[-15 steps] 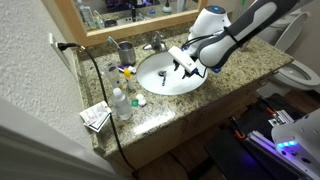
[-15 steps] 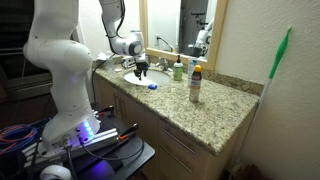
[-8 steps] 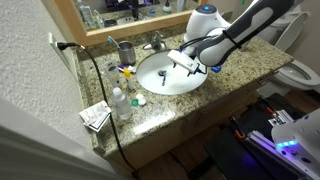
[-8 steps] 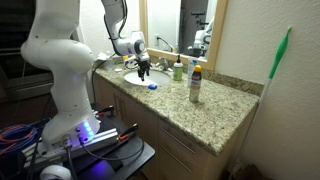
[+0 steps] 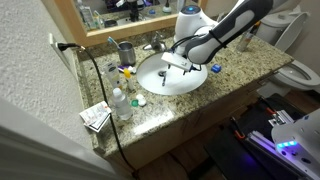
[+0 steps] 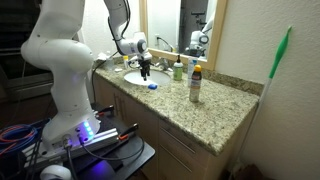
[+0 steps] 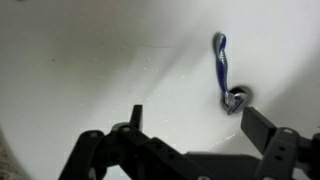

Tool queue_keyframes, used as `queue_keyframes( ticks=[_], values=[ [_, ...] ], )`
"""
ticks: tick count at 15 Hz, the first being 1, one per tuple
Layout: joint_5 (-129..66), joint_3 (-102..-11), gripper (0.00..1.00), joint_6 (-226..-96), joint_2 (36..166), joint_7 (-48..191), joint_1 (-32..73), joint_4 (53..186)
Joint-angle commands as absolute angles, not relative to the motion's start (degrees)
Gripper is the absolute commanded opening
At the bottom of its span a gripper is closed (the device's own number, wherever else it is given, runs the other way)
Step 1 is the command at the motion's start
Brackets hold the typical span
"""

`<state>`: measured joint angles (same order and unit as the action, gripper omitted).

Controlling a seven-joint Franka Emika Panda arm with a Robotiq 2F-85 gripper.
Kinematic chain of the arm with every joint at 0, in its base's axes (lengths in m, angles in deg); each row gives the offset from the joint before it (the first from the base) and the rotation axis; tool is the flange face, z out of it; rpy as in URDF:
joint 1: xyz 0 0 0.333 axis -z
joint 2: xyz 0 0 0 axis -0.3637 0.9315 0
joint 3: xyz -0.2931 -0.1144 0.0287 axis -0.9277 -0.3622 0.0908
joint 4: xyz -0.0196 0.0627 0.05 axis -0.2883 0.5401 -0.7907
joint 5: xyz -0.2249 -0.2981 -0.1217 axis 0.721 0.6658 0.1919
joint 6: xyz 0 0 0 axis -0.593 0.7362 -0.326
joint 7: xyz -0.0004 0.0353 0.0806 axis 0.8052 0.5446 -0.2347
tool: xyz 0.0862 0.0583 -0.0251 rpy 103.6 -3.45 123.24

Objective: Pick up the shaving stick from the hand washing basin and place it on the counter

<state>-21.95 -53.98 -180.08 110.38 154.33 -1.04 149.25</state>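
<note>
The shaving stick (image 7: 224,70) is a blue razor lying in the white basin (image 7: 90,70), its head toward the gripper, up and to the right in the wrist view. My gripper (image 7: 195,120) is open and empty, its two dark fingers hanging above the basin with the razor beyond them. In both exterior views the gripper (image 5: 180,62) (image 6: 145,68) hovers over the basin (image 5: 150,80) (image 6: 132,78). The granite counter (image 5: 235,55) (image 6: 190,115) surrounds the basin. The razor is a small dark shape in the basin in exterior view 1.
A faucet (image 5: 155,42) stands behind the basin. Bottles (image 5: 120,100) and a cup with brushes (image 5: 126,50) sit at one end of the counter. Bottles (image 6: 195,85) stand on the counter near the wall. A small blue item (image 5: 215,68) lies beside the basin.
My arm has shifted only slightly over the basin and the gripper has turned. The gripper stays open.
</note>
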Motion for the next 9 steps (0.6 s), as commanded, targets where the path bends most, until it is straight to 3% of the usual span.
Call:
queue_keyframes(
  ticks=[1,9],
  values=[
    [-22.8,-50.6,1.0,-179.8,113.9,143.0,1.4,147.7],
    [-24.8,-52.3,1.0,-180.0,116.3,138.1,-1.2,146.5]
  ],
)
